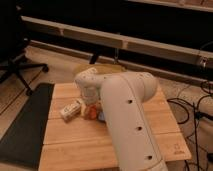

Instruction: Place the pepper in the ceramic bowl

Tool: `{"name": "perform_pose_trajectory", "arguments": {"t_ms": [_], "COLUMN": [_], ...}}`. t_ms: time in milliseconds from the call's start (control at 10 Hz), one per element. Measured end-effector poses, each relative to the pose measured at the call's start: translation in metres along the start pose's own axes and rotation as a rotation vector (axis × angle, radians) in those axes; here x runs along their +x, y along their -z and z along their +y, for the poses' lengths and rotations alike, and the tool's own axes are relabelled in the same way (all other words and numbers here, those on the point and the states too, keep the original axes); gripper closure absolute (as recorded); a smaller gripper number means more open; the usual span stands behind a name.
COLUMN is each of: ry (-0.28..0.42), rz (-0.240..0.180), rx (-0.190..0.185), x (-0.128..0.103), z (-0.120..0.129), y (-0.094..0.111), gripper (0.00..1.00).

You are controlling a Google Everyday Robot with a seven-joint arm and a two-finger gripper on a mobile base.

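The pepper (pixel 91 113) is a small orange-red piece lying on the wooden table (pixel 75 135), just right of the white bottle (pixel 70 110). My gripper (pixel 90 103) is at the end of the white arm, down at the table top and closed on the pepper; the arm hides most of it. The ceramic bowl (pixel 103 69) sits at the table's far edge behind the arm, and only its beige rim shows.
A bit of the blue sponge (pixel 101 116) shows right of the pepper under the arm. A black mat (pixel 27 125) lies on the floor to the left, with an office chair base (pixel 20 70) beyond. Cables (pixel 192 107) lie to the right.
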Motion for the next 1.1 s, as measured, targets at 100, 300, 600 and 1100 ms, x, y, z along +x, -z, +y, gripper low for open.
{"name": "perform_pose_trajectory", "arguments": {"t_ms": [100,300,600,1100], "ry": [0.010,0.008,-0.008,-0.104], "rz": [-0.012,-0.020,-0.034,-0.075], "rx": [0.005,0.020,0.033,0.112], "x": [-0.001,0.001,0.005,0.013], "z": [0.008,0.007,0.008,-0.004], "y": [0.005,0.013,0.032,0.100], "gripper": [1.00,1.00,1.00,1.00]}}
